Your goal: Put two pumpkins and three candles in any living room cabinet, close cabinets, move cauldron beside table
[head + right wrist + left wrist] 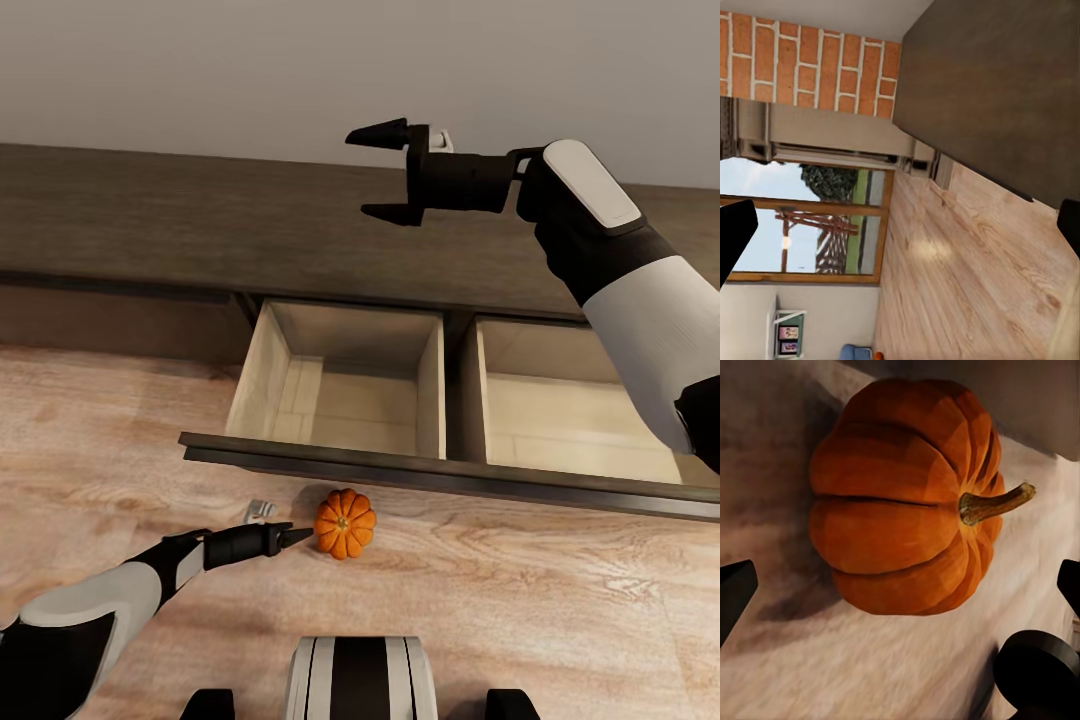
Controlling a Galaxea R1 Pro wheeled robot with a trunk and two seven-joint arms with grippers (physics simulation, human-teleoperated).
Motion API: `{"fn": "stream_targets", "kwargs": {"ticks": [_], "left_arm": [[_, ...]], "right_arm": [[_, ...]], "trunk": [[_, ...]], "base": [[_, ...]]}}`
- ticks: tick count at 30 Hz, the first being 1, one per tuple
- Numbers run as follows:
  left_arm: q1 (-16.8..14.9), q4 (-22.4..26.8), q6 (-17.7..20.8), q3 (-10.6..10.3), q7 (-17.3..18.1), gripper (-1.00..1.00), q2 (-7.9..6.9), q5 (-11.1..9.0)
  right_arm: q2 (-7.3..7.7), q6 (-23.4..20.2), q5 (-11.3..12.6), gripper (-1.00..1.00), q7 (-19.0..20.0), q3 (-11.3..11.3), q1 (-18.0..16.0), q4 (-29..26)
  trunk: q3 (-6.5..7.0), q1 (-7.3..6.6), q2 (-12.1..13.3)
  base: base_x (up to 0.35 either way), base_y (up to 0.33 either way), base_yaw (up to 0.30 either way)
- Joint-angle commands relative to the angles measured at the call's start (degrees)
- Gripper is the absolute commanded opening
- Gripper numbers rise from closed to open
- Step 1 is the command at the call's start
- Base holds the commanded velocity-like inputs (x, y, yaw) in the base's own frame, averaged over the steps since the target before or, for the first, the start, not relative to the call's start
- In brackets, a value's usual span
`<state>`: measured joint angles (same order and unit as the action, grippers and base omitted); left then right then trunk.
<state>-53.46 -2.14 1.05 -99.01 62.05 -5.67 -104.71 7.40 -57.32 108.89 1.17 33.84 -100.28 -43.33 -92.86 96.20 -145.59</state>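
Reaching low across the pale wood-grain floor (560, 590), the left gripper (278, 531) comes in at the pumpkin (345, 523), its black tapered fingers spread apart with nothing between them, one tip just short of the orange skin. What a shape on that pumpkin: squat, deeply ribbed, matte bright orange, and in the left wrist view it looms huge (904, 499) with a gnarled brown stem (994, 504) jutting sideways, a black fingertip (735, 592) standing off at either side, clear of it. It sits on the floor just in front of the cabinet (130, 220), near the front edge of the pulled-out drawer front (440, 478). That cabinet is long, low, dark-brown wood with a flat top, and two pale beige drawer compartments (350, 390) stand open side by side, smooth-walled and boxy. Up high, the right gripper (390, 172) hovers over the cabinet's top, conical fingers wide apart, holding nothing. Its wrist view catches the dark top (997, 90), a red brick wall (802, 67) and a window (802, 217).
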Motion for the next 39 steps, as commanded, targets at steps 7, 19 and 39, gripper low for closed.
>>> {"fn": "stream_targets", "kwargs": {"ticks": [7, 19, 39], "left_arm": [[0.0, 0.0, -0.1, 0.0, 0.0, 1.00, 0.06, 0.0], [0.0, -0.1, -0.1, -0.2, -0.7, 1.00, 0.04, 0.1], [0.0, -0.2, -0.2, -0.1, -1.8, 1.00, 0.04, 0.0]], "right_arm": [[-0.02, 0.0, 0.0, 1.00, -0.6, 0.0, 0.0, 0.0], [0.05, 0.0, 0.0, 1.00, -0.6, 0.0, 0.0, 0.0], [-0.02, 0.1, 0.0, 1.00, -2.5, 0.0, 0.1, -1.6]], "trunk": [[0.00, 0.00, 0.0], [0.00, 0.00, 0.0], [0.00, 0.00, 0.0]], "base": [[0.110, -0.028, 0.000], [0.003, -0.001, 0.000], [0.000, 0.000, 0.000]]}}
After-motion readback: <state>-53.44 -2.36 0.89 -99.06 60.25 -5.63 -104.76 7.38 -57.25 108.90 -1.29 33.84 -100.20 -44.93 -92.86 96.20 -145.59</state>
